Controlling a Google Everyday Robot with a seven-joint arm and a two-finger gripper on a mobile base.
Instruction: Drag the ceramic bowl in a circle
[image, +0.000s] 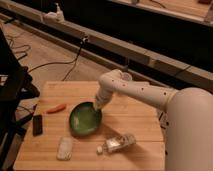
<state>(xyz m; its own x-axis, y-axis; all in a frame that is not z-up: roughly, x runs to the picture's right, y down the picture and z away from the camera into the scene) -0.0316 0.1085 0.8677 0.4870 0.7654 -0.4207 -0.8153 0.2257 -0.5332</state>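
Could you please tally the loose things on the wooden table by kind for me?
Bowl: 1, green, with the hand at its upper right rim
Cup: 1, behind the arm
Bottle: 1, lying on its side
Orange carrot-like piece: 1
Black flat device: 1
Pale pad: 1
Total: 6

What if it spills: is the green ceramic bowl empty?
Empty: the green ceramic bowl shows only bare glossy interior; the gripper sits at its far rim.
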